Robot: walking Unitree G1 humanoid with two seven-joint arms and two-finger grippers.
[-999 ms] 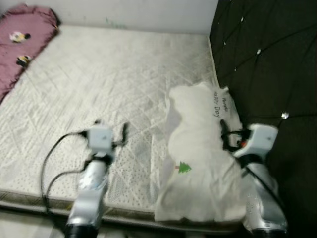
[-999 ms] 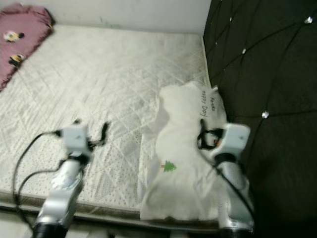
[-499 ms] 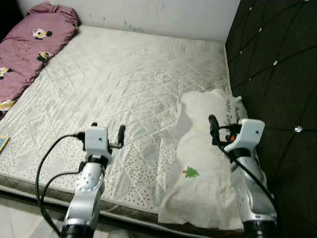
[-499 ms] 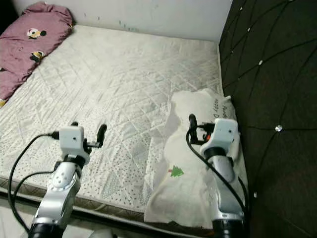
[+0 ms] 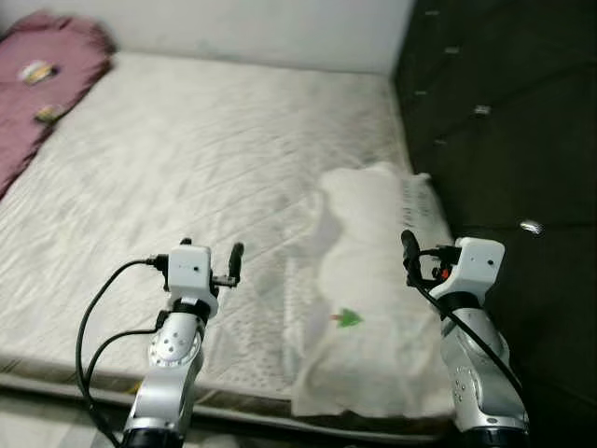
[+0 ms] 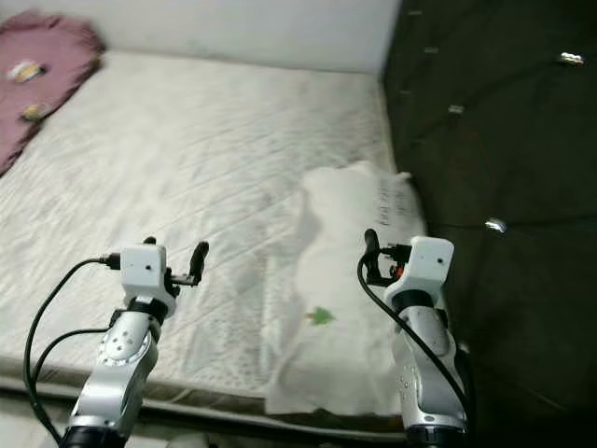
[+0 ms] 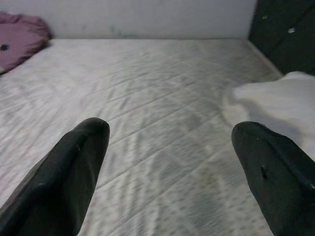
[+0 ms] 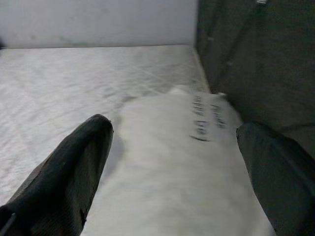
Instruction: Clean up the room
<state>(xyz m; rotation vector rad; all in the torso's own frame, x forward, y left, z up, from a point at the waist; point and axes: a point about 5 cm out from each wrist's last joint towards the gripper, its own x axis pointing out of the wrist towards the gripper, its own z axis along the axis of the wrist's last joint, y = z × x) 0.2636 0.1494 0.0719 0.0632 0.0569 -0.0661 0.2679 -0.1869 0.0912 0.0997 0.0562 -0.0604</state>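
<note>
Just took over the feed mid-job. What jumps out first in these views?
A bare quilted mattress takes up most of the scene, with a white pillow bearing a small green tree print lying at its right edge against the dark tufted headboard. A maroon cartoon-print pillow sits at the far left corner. Both tools hover open, the left tool over the mattress, the right tool over the white pillow.
</note>
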